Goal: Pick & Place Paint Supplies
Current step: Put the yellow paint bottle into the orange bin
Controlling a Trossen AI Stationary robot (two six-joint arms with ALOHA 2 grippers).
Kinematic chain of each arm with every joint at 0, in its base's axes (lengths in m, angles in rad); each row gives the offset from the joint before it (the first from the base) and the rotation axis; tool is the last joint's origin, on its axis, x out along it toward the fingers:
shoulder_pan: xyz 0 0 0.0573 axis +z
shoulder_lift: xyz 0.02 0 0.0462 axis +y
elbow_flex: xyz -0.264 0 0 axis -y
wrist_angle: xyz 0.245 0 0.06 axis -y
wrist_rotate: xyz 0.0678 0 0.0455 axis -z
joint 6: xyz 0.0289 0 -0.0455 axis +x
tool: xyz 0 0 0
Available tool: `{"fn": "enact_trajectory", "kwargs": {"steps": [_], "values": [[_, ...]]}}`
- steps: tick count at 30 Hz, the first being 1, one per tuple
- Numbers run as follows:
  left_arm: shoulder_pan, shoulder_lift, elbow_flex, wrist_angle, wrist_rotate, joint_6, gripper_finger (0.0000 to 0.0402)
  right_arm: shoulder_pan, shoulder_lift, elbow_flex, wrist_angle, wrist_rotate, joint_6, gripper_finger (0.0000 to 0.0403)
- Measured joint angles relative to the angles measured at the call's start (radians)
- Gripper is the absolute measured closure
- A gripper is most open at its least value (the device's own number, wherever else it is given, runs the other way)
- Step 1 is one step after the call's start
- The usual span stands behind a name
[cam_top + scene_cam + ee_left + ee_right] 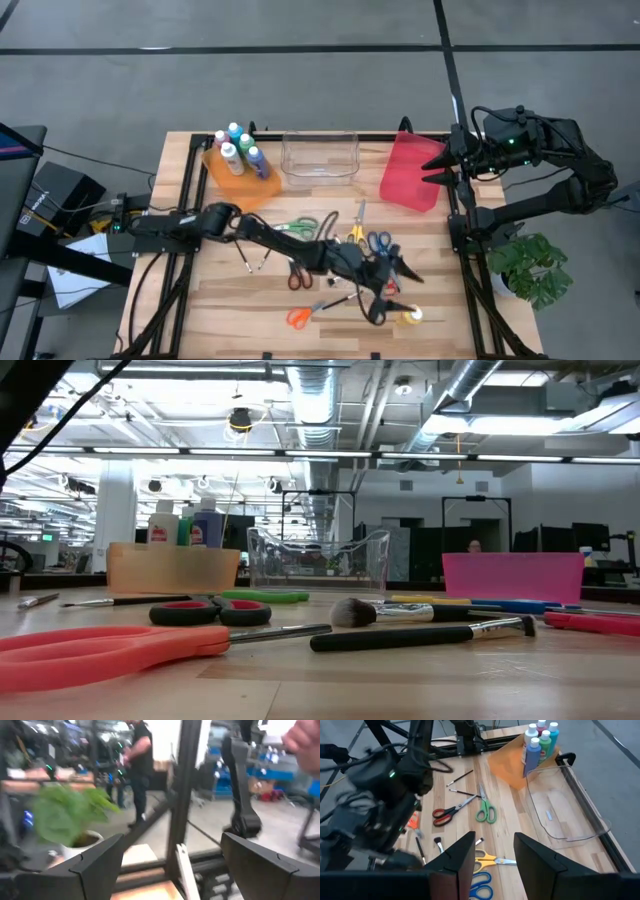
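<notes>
From up here I have the wooden table [220,300] filling the middle of the high view, with three bins along its far edge: the orange bin [240,185] already carrying several paint bottles [238,152], the clear bin [320,157] holding nothing I can make out, and the red bin [410,170] standing upright near the right arm; my left arm reaches clear across to the near right corner, and the left gripper [392,290] hangs there with its fingers spread wide and nothing between them; its wrist view looks out over the table edge at a plant and the room beyond. The right gripper [432,168] waits by the red bin, fingers parted and holding nothing. Loose supplies lie scattered mid-table: the green scissors [305,226], the red scissors [298,275], the orange scissors [300,316], the blue scissors [378,242], a few paintbrushes [338,303], and a yellow bottle [410,317] just beside the left gripper. My worry is that bottle; it sits close to the table edge, so a careless descent could knock it over or off; the stretched arm could also sweep the brushes and scissors beneath it.
</notes>
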Motion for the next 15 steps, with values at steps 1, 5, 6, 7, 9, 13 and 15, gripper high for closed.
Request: {"fn": "enact_trajectory", "kwargs": {"steps": [1,5,6,7,9,13,15], "values": [[-0.006,0.023,0.034,-0.017,0.007,0.000,0.0073,0.000,0.000,0.000,0.000,0.000,0.000,0.0269],[-0.019,0.085,0.114,-0.075,0.025,0.000,0.0073,0.000,0.000,0.000,-0.004,0.000,0.000,0.0269],[-0.019,0.093,0.121,-0.076,0.031,0.000,0.0073,0.000,0.000,0.000,-0.004,0.000,0.000,0.0269],[-0.019,0.099,0.123,-0.076,0.032,0.000,0.0073,0.000,0.000,0.000,-0.004,0.000,0.000,0.0269],[-0.015,0.108,0.123,-0.076,0.030,0.000,0.0073,0.000,0.000,0.000,-0.004,0.000,0.000,0.0269],[-0.012,0.125,0.123,-0.090,0.028,-0.001,0.0073,0.000,0.000,0.000,-0.010,0.000,0.000,0.0269],[-0.011,0.132,0.124,-0.094,0.028,0.001,0.0073,0.000,0.000,0.000,-0.013,0.000,0.000,0.0269]]}}
